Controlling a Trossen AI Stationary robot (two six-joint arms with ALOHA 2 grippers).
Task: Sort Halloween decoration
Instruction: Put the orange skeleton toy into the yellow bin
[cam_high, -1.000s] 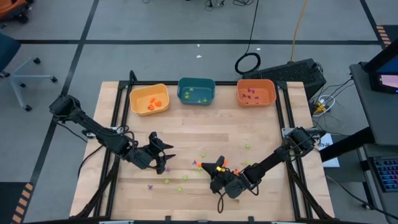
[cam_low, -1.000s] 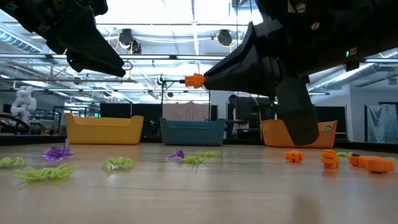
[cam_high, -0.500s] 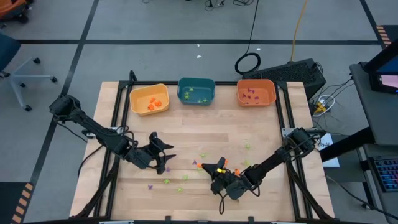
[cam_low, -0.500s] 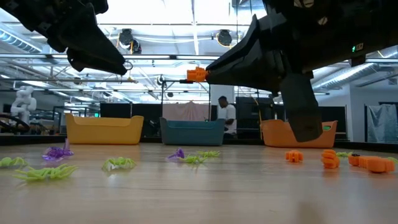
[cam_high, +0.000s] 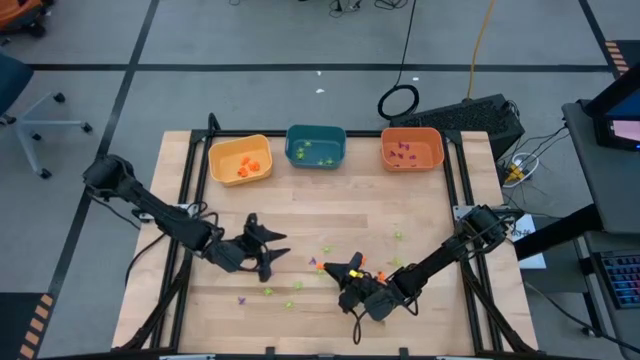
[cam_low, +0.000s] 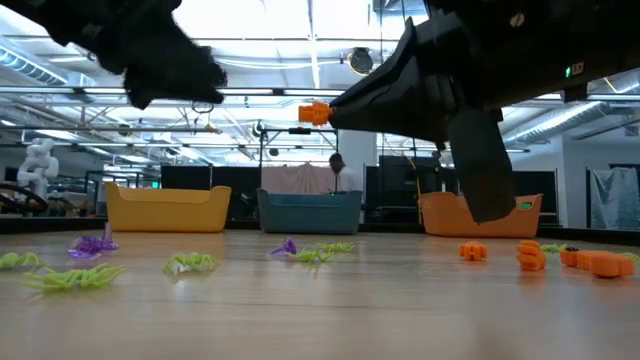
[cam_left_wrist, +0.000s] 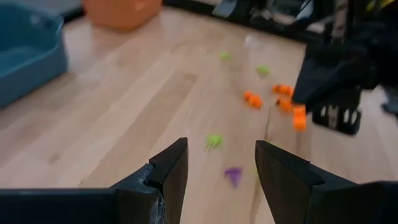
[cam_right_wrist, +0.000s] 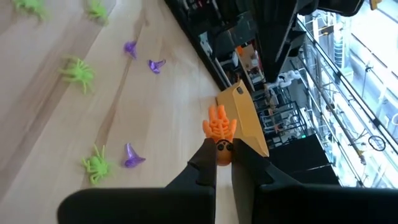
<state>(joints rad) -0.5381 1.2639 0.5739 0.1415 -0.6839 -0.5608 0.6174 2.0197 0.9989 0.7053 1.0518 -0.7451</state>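
Trinkets of the Halloween decoration (cam_high: 325, 252) lie scattered over the near half of my worktop (cam_high: 420, 205), mostly between my 2 arms, with a few close to the front edge. My right claw (cam_right_wrist: 224, 163) is closed on 1 orange skeleton trinket (cam_right_wrist: 219, 126), held clear above the wood near the middle of the front half; in the low view it hangs well above the boards. My left claw (cam_left_wrist: 217, 163) hovers to the left of it, fingers spread and holding nothing, pointed at a green piece (cam_left_wrist: 214, 140) and a purple piece (cam_left_wrist: 234, 176) on the wood ahead. Along the far edge stand 3 bins: yellow bin (cam_high: 240, 160) with orange pieces, teal bin (cam_high: 316, 147) with green ones, orange bin (cam_high: 411, 149) with purple ones. The broad strip of wood between the scatter and the bins is bare. Dark rails (cam_high: 183, 180) run along both side edges.
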